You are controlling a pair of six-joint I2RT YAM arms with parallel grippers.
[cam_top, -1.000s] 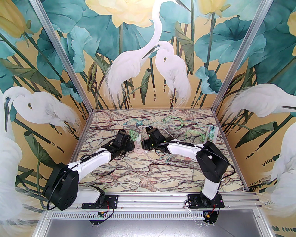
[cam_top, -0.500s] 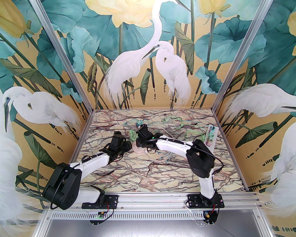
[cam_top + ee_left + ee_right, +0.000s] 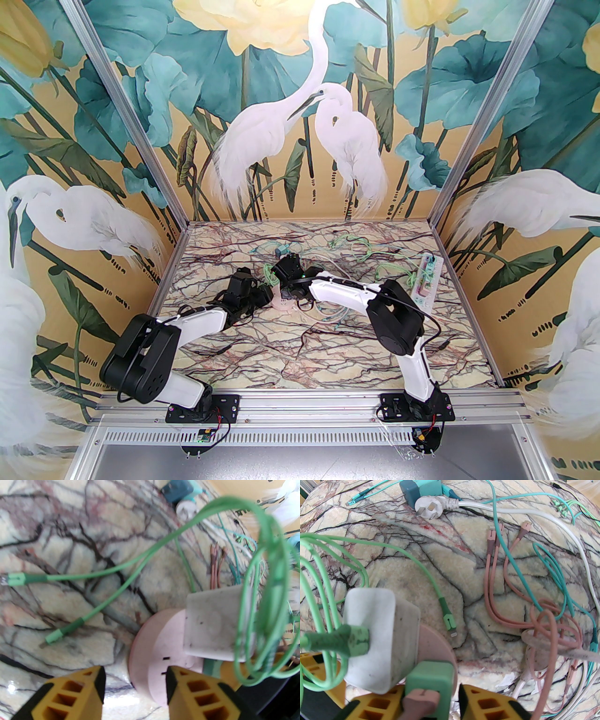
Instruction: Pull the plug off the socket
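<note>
Evidently nothing has come free yet: the round pink socket [image 3: 150, 658] lies mid-worktop [image 3: 328, 356] with both its plugs seated. One is a white charger block [image 3: 370, 632] trailing a green cable [image 3: 323, 641], the other a green adapter [image 3: 429, 679] carrying a pink lead [image 3: 419, 702]. The right end effector [image 3: 431, 691] brackets the green adapter, its fingers close on either flank, though whether they actually clamp it I cannot tell. The left end effector [image 3: 134, 671] stands partly open astride the socket's rim, holding nothing, seemingly placed to brace the base. What remains, by my reading, is a firm grip and the pull itself. Elsewhere there is one loose white three-pin plug [image 3: 429, 509], one teal adapter [image 3: 412, 490] just beside it, and one power strip [image 3: 429, 276] at the right edge.
</note>
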